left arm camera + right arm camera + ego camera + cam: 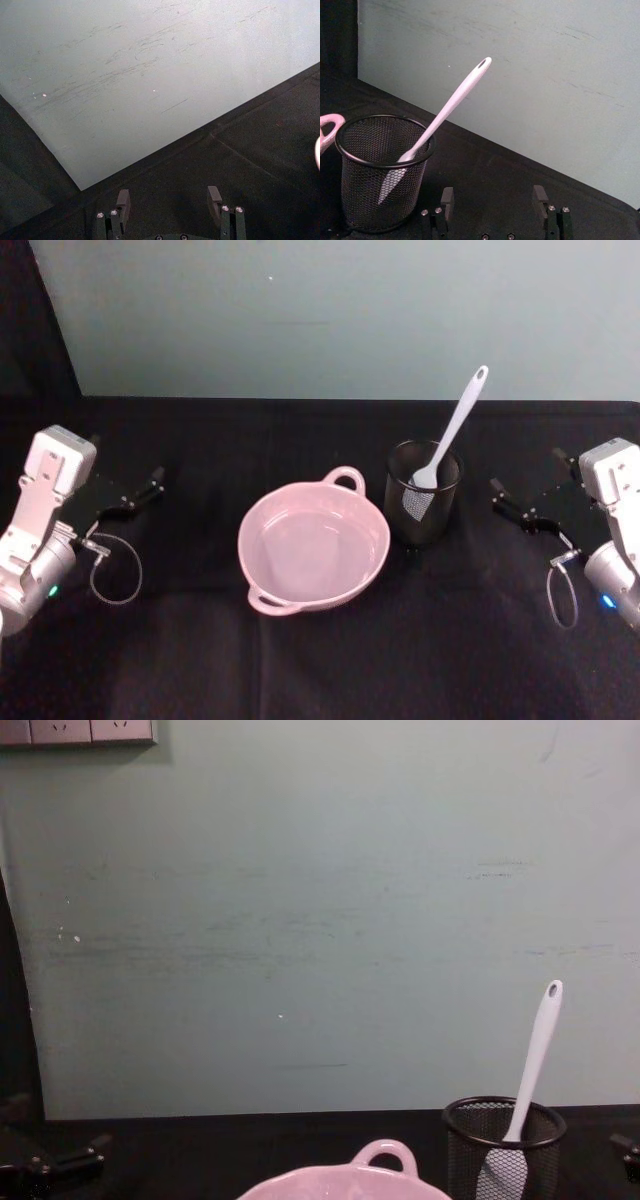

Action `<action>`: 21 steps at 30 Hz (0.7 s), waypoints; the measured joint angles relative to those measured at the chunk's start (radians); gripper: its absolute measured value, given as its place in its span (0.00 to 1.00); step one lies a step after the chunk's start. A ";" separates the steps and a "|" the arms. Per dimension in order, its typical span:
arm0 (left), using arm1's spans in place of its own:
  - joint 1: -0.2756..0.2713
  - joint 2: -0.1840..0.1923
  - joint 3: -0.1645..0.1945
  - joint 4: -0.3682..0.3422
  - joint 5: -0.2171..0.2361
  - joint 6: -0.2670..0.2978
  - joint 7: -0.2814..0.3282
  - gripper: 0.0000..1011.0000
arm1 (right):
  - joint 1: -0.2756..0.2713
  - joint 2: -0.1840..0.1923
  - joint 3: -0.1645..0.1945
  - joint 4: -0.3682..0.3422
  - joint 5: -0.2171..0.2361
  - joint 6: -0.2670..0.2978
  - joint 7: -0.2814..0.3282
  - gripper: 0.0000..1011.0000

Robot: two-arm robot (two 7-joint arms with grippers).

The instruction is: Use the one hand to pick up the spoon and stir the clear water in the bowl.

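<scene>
**Spoon parked in the mesh cup, both tools wide and empty**

The white spoon (452,435) stands blade-down in the black wire-mesh cup (423,502). Its slim handle leans up toward the far right, with the holed end well above the cup's rim. The cup stands just right of the pale pink bowl (243,545), which sits mid-table on the black table (320,670); one loop handle is on the bowl's far side and another on its near left. The right tool (500,498) is near the cup's right side, fingers spread wide around nothing, pointing left toward it. The left tool (152,485) is at the table's left side, well apart from the bowl, likewise spread wide and empty. A pale green wall (350,310) rises behind.
</scene>
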 joint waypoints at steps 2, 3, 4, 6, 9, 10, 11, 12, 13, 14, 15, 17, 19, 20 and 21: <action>0.000 0.000 0.000 0.000 0.000 0.000 0.000 1.00 | 0.000 0.000 0.000 0.000 0.000 0.000 0.000 0.99; 0.000 0.000 0.000 0.000 0.000 0.000 0.000 1.00 | 0.000 0.000 0.000 0.000 0.000 0.000 0.000 0.99; 0.000 0.000 0.000 0.000 0.000 0.000 0.000 1.00 | 0.000 0.000 0.000 0.000 0.000 0.000 0.000 0.99; 0.000 0.000 0.000 0.000 0.000 0.000 0.000 1.00 | 0.000 0.000 0.000 0.000 0.000 0.000 0.000 0.99; 0.000 0.000 0.000 0.000 0.000 0.000 0.000 1.00 | 0.000 0.000 0.000 0.000 0.000 0.000 0.000 0.99; 0.000 0.000 0.000 0.000 0.000 0.000 0.000 1.00 | 0.000 0.000 0.000 0.000 0.000 0.000 0.000 0.99; 0.000 0.000 0.000 0.000 0.000 0.000 0.000 1.00 | 0.000 0.000 0.000 0.000 0.000 0.000 0.000 0.99; 0.000 0.000 0.000 0.000 0.000 0.000 0.000 1.00 | 0.000 0.000 0.000 0.000 0.000 0.000 0.000 0.99; 0.000 0.000 0.000 0.000 0.000 0.000 0.000 1.00 | 0.000 0.000 0.000 0.000 0.000 0.000 0.000 0.99; 0.000 0.000 0.000 0.000 0.000 0.000 0.000 1.00 | 0.000 0.000 0.000 0.000 0.000 0.000 0.000 0.99; 0.000 0.000 0.000 0.000 0.000 0.000 0.000 1.00 | 0.000 0.000 0.000 0.000 0.000 0.000 0.000 0.99; 0.000 0.000 0.000 0.000 0.000 0.000 0.000 1.00 | 0.000 0.000 0.000 0.000 0.000 0.000 0.000 0.99; 0.000 0.000 0.000 0.000 0.000 0.000 0.000 1.00 | 0.000 0.000 0.000 0.000 0.000 0.000 0.000 0.99; 0.000 0.000 0.000 0.000 0.000 0.000 0.000 1.00 | 0.000 0.000 0.000 0.000 0.000 0.000 0.000 0.99; 0.000 0.000 0.000 0.000 0.000 0.000 0.000 1.00 | 0.000 0.000 0.000 0.000 0.000 0.000 0.000 0.99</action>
